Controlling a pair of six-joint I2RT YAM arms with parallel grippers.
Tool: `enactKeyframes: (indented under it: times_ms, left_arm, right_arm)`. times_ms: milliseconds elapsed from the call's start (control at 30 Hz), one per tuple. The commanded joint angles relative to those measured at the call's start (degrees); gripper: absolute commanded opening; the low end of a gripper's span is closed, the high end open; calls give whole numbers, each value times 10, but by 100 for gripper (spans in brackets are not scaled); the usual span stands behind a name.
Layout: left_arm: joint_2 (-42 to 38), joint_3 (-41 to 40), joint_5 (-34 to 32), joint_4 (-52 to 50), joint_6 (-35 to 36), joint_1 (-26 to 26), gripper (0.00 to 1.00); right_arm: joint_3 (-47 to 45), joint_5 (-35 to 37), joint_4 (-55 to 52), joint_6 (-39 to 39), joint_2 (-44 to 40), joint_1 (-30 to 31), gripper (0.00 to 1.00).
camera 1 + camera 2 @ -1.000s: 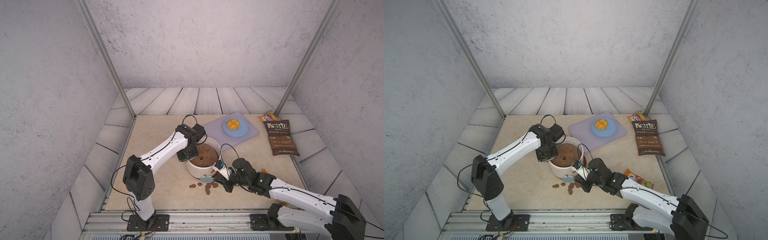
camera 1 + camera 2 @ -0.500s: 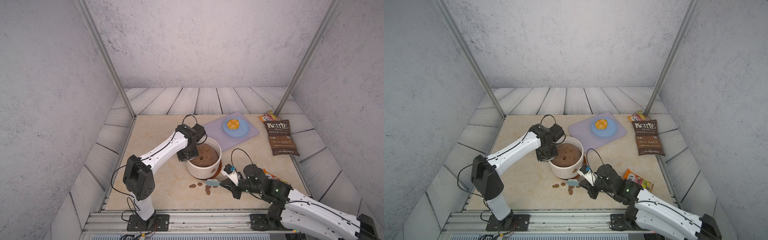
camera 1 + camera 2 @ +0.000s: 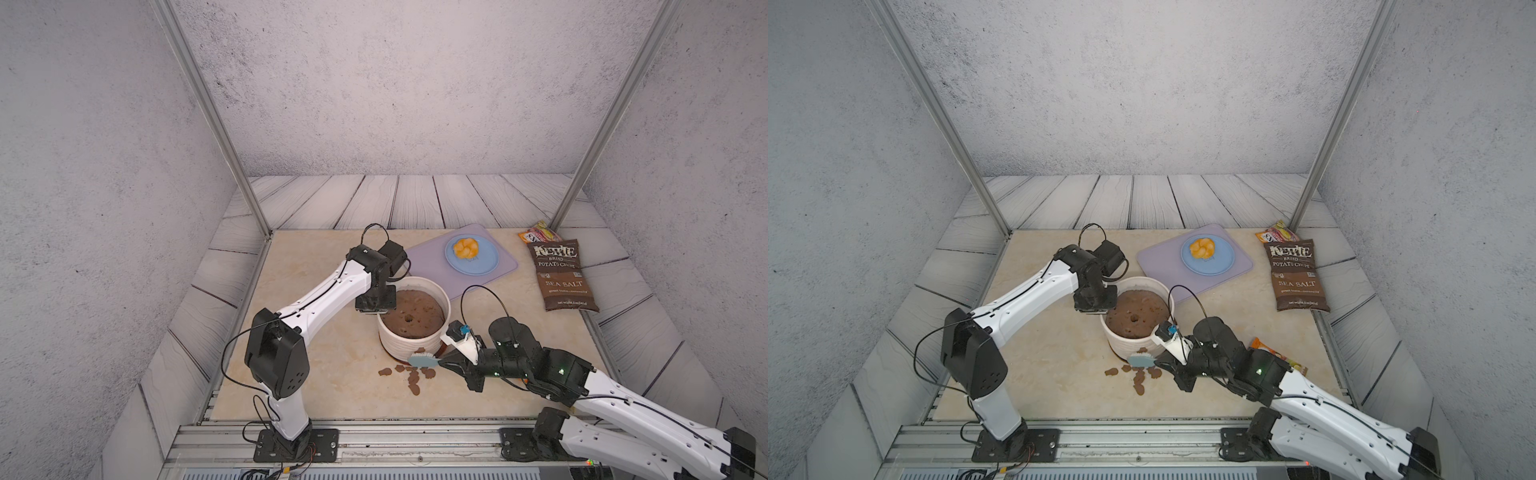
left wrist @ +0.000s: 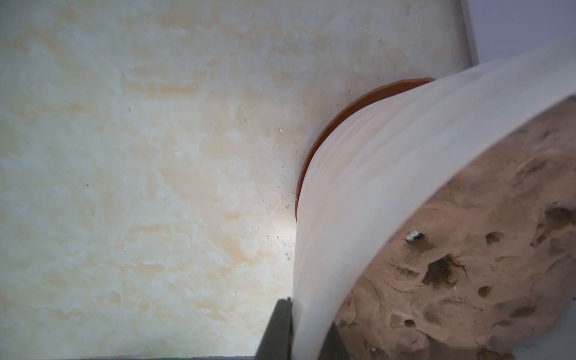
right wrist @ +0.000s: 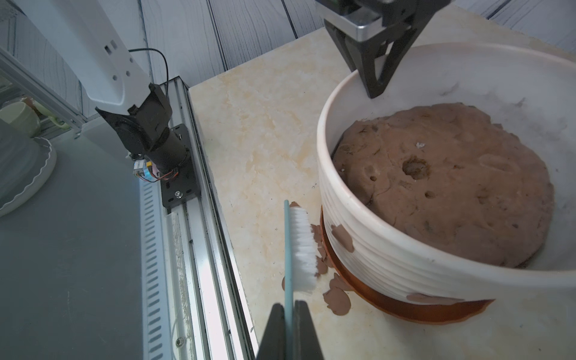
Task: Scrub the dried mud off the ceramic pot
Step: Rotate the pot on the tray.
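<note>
Right gripper (image 5: 288,308) has shifted a touch rightward, pinching the brush (image 5: 300,246) between front rail (image 5: 193,249) and ceramic pot (image 5: 389,249). Dried mud (image 5: 338,300) flakes sit at the pot's base, with patches on its wall. Left gripper (image 5: 375,84) clamps the left rim, and there's roomy beige table (image 3: 316,353) on the left.

ceramic pot (image 5: 389,255) cropped by edge; snack packet (image 3: 1262,345) partly behind right arm (image 3: 1308,395)
</note>
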Motion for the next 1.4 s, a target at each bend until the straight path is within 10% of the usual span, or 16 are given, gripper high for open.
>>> enactKeyframes:
  times_ms: [0, 1367]
  left_arm:
    - [12, 7, -13, -6, 85, 24, 16]
    - [51, 42, 33, -12, 142, 50, 17]
  right_arm:
    - [22, -18, -22, -36, 17, -10, 0]
    - [-42, 20, 107, -9, 157, -31, 0]
